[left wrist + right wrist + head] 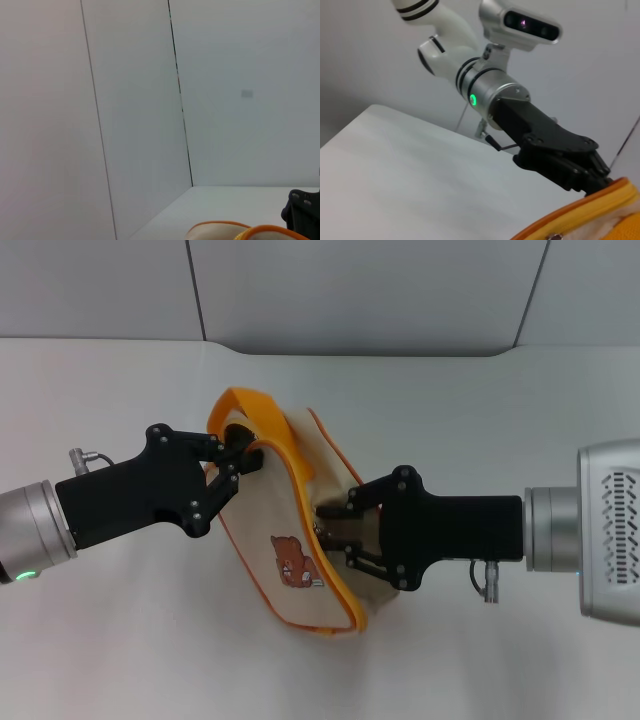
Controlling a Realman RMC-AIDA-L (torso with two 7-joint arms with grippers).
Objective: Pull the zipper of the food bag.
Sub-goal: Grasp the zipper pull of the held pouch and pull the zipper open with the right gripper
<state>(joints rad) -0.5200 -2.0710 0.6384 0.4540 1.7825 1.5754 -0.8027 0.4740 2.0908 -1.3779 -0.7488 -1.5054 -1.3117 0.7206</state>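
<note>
Cream canvas food bag (285, 530) with orange piping and a brown bear print is lying tilted on the white table (480, 400) between the two black grippers. The left gripper (240, 462) is clamping the bag's orange-edged end, while the right gripper (330, 525) is closing on the orange-yellow zipper (322, 530) at the bag's opposite side.

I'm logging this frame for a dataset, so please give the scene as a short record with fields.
surface: white table
object: food bag, cream with orange piping, bear print facing up
left gripper: shut on the bag's orange-piped edge at its left end
right gripper: at the bag's right edge, closing on the zipper
zipper state: cannot tell how far it is pulled
</note>
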